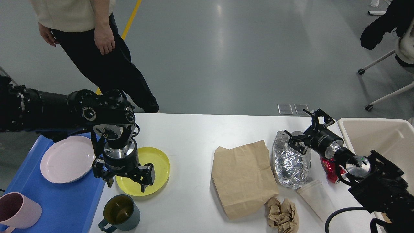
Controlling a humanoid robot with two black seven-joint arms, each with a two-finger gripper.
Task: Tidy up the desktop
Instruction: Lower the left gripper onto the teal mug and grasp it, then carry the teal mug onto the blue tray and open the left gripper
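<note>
The white desktop (194,136) carries a yellow plate (158,160), a dark green mug (121,212), a brown paper bag (242,178), a crumpled foil bag (289,165), a crumpled brown paper ball (282,215), a white paper cup lying on its side (315,197) and a red wrapper (329,168). My left gripper (125,182) is open, fingers pointing down over the yellow plate's left part. My right gripper (302,134) is open at the foil bag's top right edge.
A blue tray (64,207) at the left holds a pink plate (68,158) and a pink mug (17,210). A beige bin (381,136) stands at the right edge. A person (97,48) stands behind the table's far left. An office chair (394,48) is at the far right.
</note>
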